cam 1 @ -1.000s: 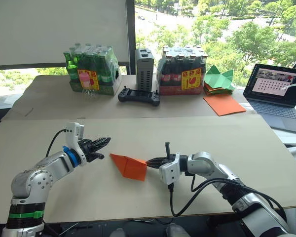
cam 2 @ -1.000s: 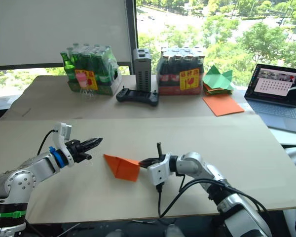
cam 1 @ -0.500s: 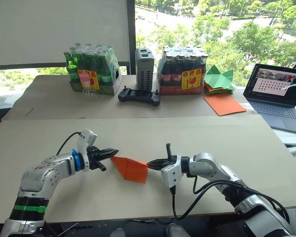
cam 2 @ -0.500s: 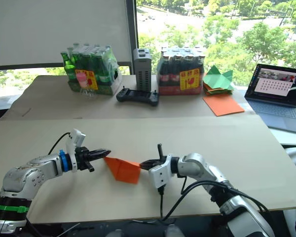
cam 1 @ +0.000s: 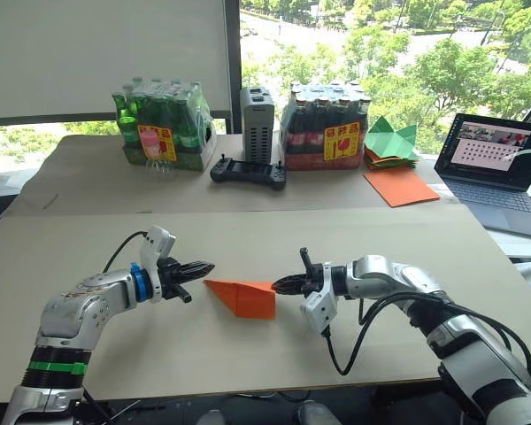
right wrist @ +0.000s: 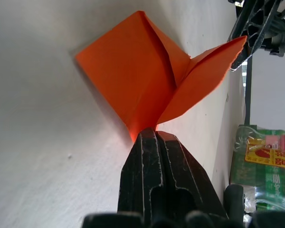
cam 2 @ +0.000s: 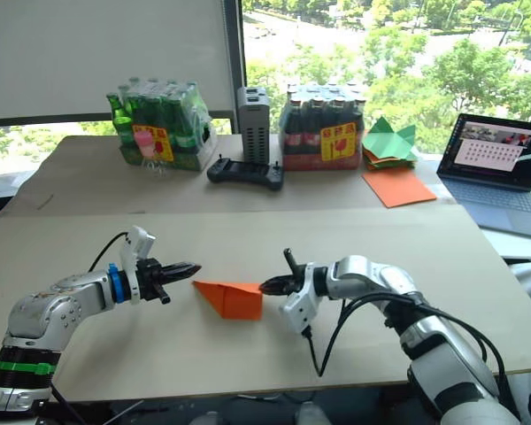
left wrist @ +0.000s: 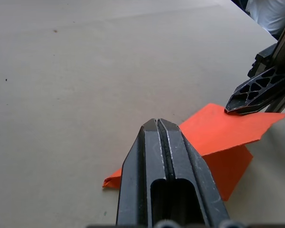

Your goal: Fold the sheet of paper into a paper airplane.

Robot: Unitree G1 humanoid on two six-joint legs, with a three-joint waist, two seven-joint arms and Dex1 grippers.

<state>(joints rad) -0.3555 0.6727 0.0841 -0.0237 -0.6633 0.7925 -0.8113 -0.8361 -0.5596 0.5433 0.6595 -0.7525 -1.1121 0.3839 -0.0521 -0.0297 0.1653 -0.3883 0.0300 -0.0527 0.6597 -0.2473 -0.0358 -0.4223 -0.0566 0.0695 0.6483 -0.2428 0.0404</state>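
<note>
The sheet of paper [cam 1: 246,299], bright orange, lies on the tan table [cam 1: 380,239] folded into a pointed dart, a paper airplane shape with one flap [right wrist: 204,80] raised. My right gripper [cam 1: 278,286] is shut on its right corner; in the right wrist view its fingers [right wrist: 149,156] close on the fold's tip. My left gripper [cam 1: 209,267] is shut with nothing between its fingers, hovering just above and beside the paper's left point [left wrist: 109,181].
Along the back stand two shrink-wrapped bottle packs [cam 1: 164,124] [cam 1: 326,128], a grey box [cam 1: 257,124] and a black controller [cam 1: 249,172]. A smooth orange sheet [cam 1: 402,186], green paper shapes [cam 1: 392,142] and a laptop [cam 1: 496,173] sit at the back right.
The right gripper has drawn the paper a little to the right and it lies flatter. The left gripper has come down toward the paper's left tip and now sits slightly above it.
</note>
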